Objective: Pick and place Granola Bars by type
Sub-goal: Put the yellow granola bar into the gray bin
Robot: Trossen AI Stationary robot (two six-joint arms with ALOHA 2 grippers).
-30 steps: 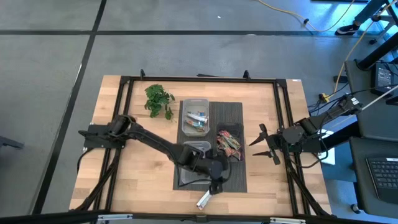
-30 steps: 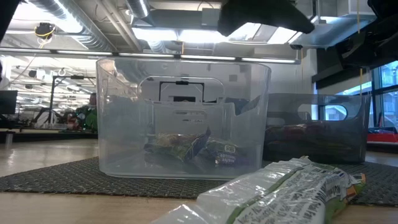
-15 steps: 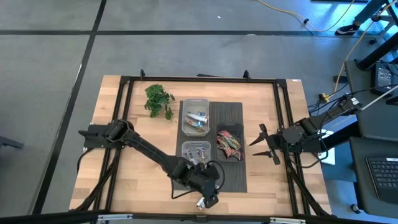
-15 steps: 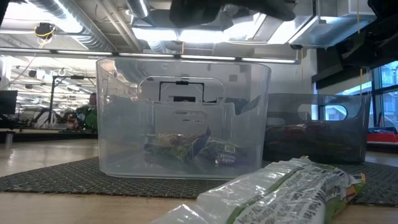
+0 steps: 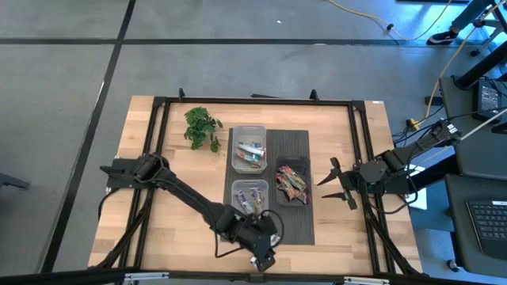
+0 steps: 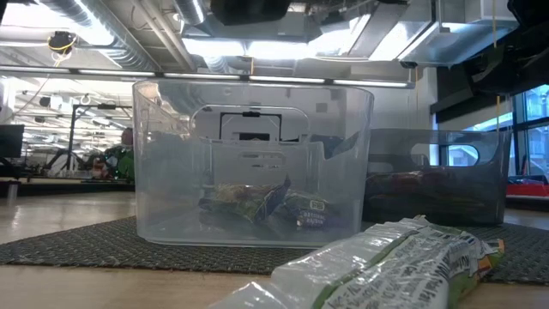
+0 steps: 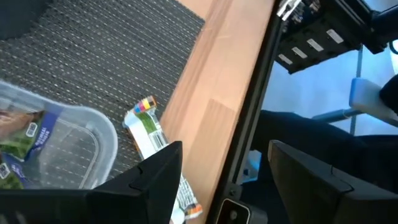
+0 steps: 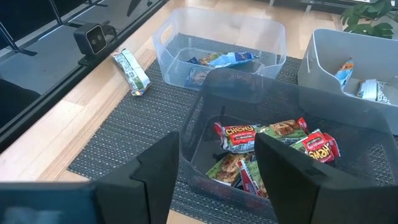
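A silver-and-green wrapped bar lies flat on the wood at the table's near edge, with one end on the dark mat; it fills the low view's foreground and shows in the right wrist view. My left gripper hangs open above it, and the low view shows only its dark underside at the top. Blue bars lie in the near clear tub. Silver and blue ones lie in the far clear tub, and red-green ones in the dark tub. My right gripper waits open, right of the mat.
A leafy green sprig lies on the wood left of the far tub. A black rail frame runs around the table. A small camera sits at the near edge beside the bar. Bare wood shows left of the mat.
My left gripper has swung from over the near clear tub toward the table's near edge and now hangs above the silver bar. The bar and the tubs have stayed where they were.
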